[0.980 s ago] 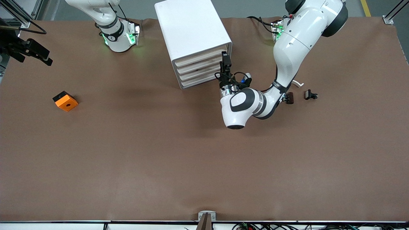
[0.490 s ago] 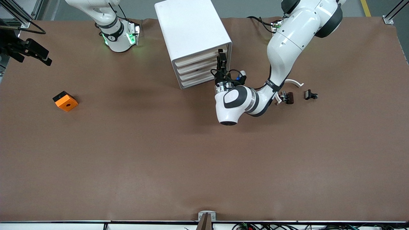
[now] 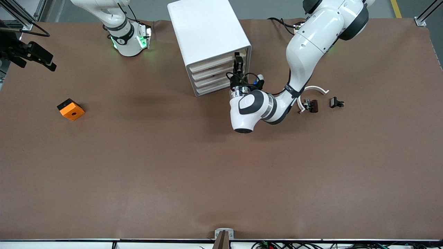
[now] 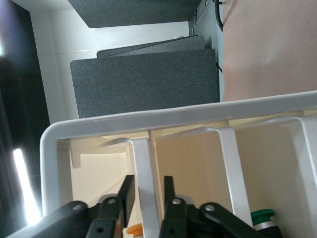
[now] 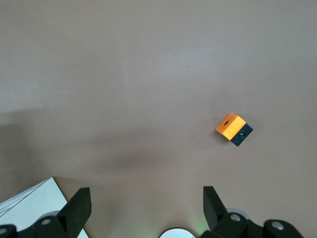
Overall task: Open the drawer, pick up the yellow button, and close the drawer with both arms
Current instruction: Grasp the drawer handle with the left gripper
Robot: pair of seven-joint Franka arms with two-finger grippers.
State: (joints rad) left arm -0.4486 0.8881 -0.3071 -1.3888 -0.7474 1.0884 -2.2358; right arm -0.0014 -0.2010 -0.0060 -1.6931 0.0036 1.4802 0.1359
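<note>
Front view: you have one cabinet (image 3: 207, 41) with four drawers; left end effector (image 3: 238, 65) pinches narrow on the top drawer (image 3: 216, 64) front. Right end effector (image 5: 146, 206) waits wide above one orange block (image 3: 71, 109).

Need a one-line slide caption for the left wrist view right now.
Left gripper fingers straddling the white front rim of the top drawer, closing in on it.

We see the left gripper (image 4: 147, 198) with its black fingers (image 4: 127, 191) closing around a thin white upright bar (image 4: 147, 183) of the cabinet (image 4: 163, 119). Cream drawer fronts (image 4: 267, 168) lie just beside it, grey panels (image 4: 143, 84) farther off.
</note>
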